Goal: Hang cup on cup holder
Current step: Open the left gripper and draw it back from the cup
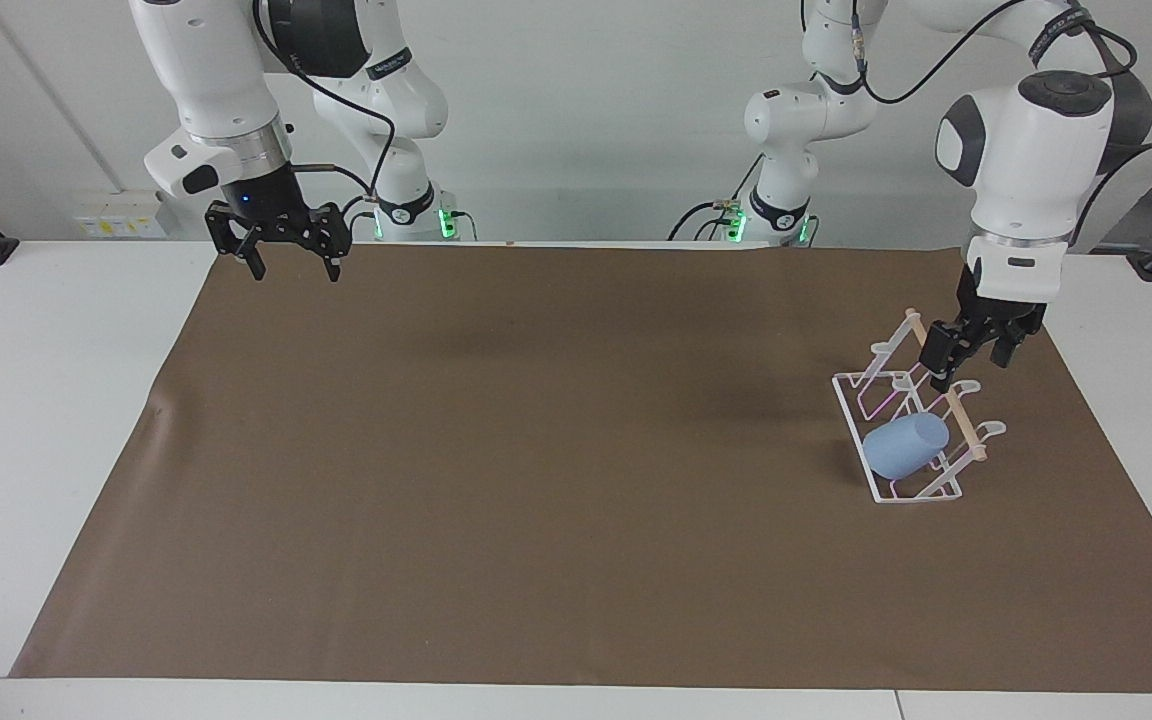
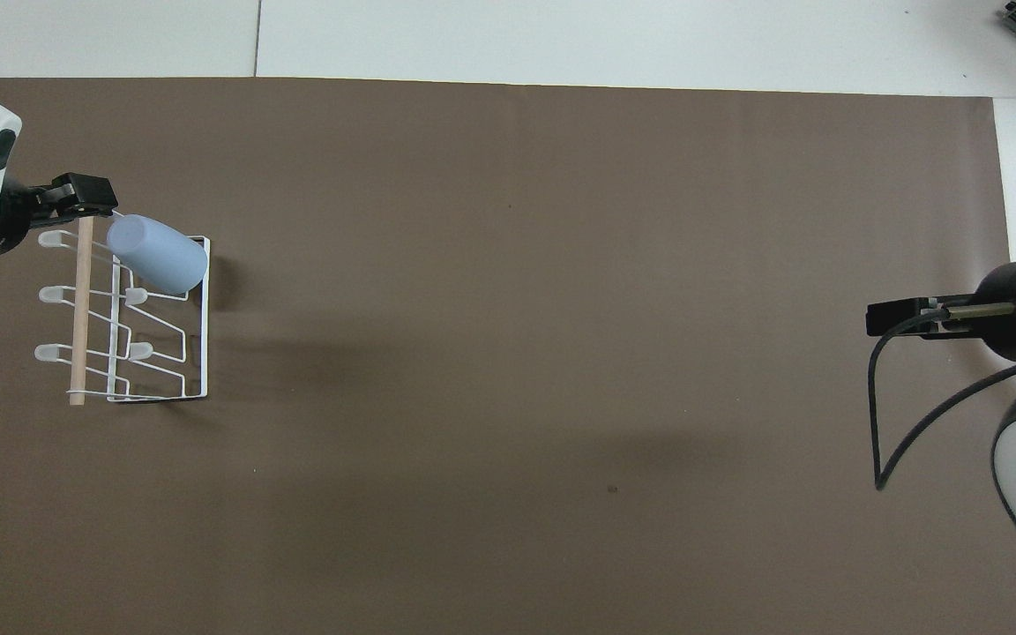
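Light-blue cup (image 1: 904,446) lies tilted on a slanted prong of the white wire cup holder (image 1: 911,420), at the rack's end farthest from the robots. Left gripper (image 1: 972,352) hangs over the wooden dowel (image 1: 948,398), fingers spread, holding nothing. Right gripper (image 1: 287,252) waits, spread and empty, over the mat's (image 1: 536,480) edge at the right arm's end. Risk: the cup looks loosely seated; a brush against the rack could slide it off.
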